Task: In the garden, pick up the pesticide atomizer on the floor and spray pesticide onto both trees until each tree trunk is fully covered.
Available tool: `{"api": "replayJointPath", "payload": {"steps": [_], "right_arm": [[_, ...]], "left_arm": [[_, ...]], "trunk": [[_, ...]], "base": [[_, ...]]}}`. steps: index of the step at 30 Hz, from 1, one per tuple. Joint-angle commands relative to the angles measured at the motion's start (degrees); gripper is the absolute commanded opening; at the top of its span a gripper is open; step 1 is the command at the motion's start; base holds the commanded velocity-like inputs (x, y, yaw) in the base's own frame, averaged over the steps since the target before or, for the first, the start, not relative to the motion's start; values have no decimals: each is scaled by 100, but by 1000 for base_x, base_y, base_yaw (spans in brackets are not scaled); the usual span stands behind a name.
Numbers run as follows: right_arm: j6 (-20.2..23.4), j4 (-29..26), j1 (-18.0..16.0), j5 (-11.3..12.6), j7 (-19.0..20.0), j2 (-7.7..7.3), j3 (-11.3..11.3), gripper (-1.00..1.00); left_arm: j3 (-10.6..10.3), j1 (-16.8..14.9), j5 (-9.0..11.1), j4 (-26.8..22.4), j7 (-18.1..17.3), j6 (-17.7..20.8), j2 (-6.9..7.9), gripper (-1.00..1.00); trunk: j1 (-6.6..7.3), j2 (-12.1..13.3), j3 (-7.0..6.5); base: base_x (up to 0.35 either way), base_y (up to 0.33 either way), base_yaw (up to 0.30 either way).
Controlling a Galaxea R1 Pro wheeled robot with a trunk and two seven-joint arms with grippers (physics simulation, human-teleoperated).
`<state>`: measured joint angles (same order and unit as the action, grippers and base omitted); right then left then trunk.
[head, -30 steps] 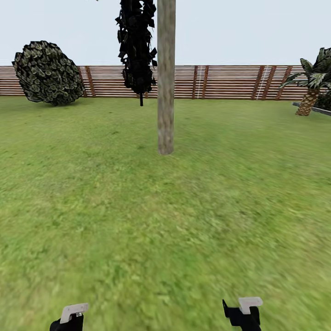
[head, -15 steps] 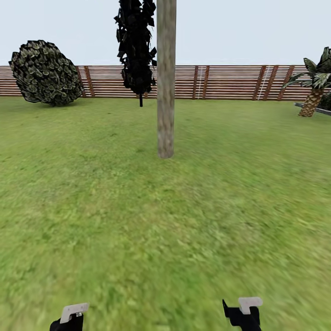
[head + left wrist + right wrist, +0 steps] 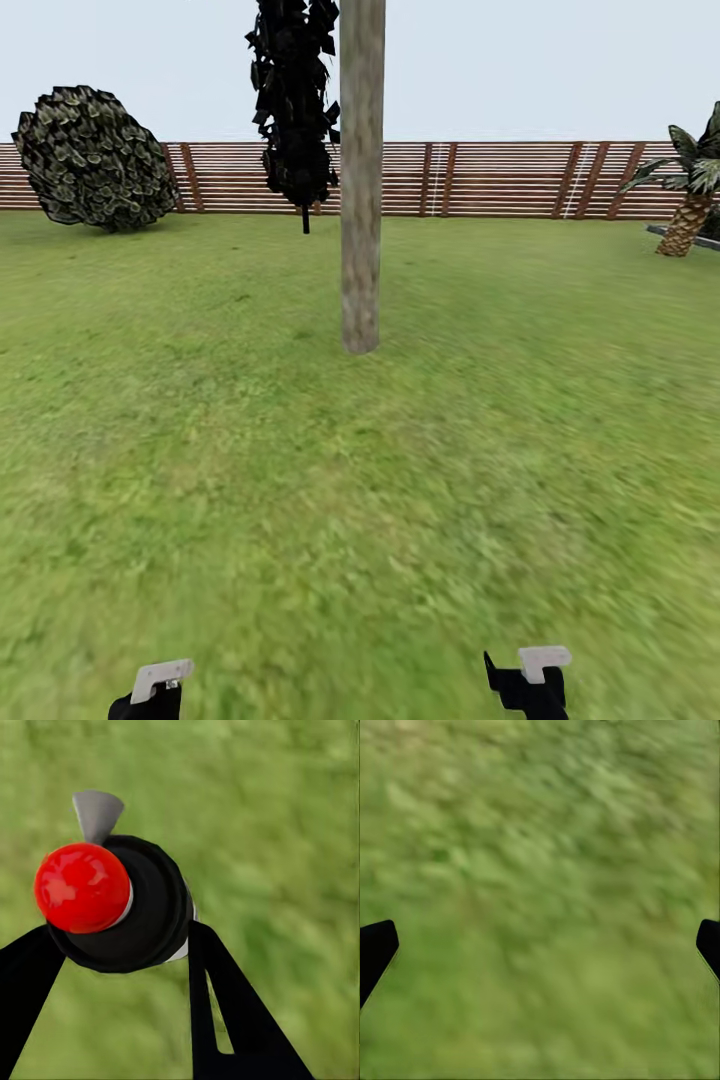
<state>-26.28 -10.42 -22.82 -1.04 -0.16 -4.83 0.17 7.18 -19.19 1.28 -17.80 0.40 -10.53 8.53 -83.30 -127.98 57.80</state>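
Note:
One tree trunk (image 3: 361, 200), thick and grey-brown, rises from the garden lawn (image 3: 300, 500) straight ahead, a few metres off. Dark jagged foliage (image 3: 293, 100) hangs just left of it. The pesticide atomizer (image 3: 142, 907), a dark bottle with a red top (image 3: 81, 886), sits clamped between the black fingers of my left gripper (image 3: 120, 945). In the head view that left gripper (image 3: 155, 690) is low at the bottom edge. My right gripper (image 3: 530, 680) is low on the other side. Its fingertips (image 3: 375, 945) stand wide apart over bare grass. The floor paving is out of view.
A brown slatted fence (image 3: 500, 180) closes the lawn at the back. A round bush (image 3: 95, 160) stands at the far left and a palm-like plant (image 3: 695, 190) at the far right. Open grass lies between me and the trunk.
The whole head view has shifted: the trunk base sits lower and the bush and palm have spread outward, so the camera has come closer to the tree. Both grippers are unchanged.

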Motion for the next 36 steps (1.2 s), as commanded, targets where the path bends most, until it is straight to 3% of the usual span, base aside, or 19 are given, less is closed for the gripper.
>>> {"api": "replayJointPath", "payload": {"steps": [1,36], "right_arm": [[-17,5,-3,-11,-2,-1,1,100],[-17,5,-3,-11,7,-1,1,100]], "left_arm": [[2,-3,13,5,4,-19,0,-100],[2,-1,12,5,4,-19,0,-100]], "trunk": [[-2,-1,5],[-2,-1,5]], "base": [[339,0,0],[339,0,0]]}}
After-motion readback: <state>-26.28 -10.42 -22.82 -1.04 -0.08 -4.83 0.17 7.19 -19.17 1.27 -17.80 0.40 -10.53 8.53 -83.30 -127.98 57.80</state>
